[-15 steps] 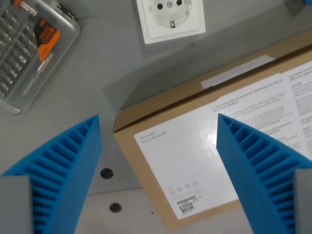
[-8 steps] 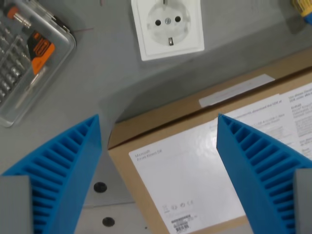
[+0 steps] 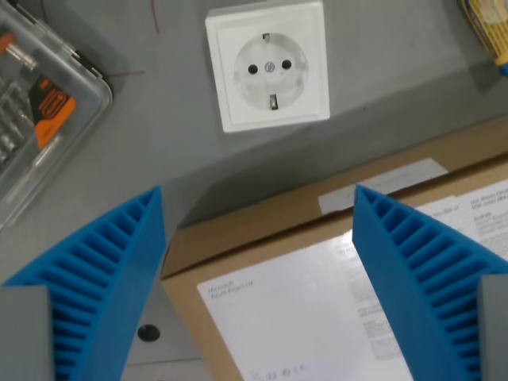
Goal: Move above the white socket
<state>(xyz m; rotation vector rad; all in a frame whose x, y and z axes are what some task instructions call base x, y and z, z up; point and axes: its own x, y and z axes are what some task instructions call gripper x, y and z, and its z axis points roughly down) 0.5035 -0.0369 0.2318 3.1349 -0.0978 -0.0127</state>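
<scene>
The white socket (image 3: 267, 65) lies flat on the grey table at the top middle of the wrist view, fully in frame. My gripper (image 3: 258, 278) is open and empty. Its two blue ribbed fingers (image 3: 95, 294) stand wide apart at the bottom left and bottom right. The gripper hangs over a brown cardboard box (image 3: 317, 286) with a white label, and the socket is farther up the view beyond the box's edge.
A clear plastic case (image 3: 40, 103) of screwdriver bits lies at the wrist view's upper left. A yellow and blue object (image 3: 488, 28) shows at the upper right corner. A round hole (image 3: 148, 332) in the table sits beside the box at the lower left.
The camera has moved toward the socket: the whole scene has slid down the view, so the socket now shows fully and the box sits lower. The fingers stay wide apart.
</scene>
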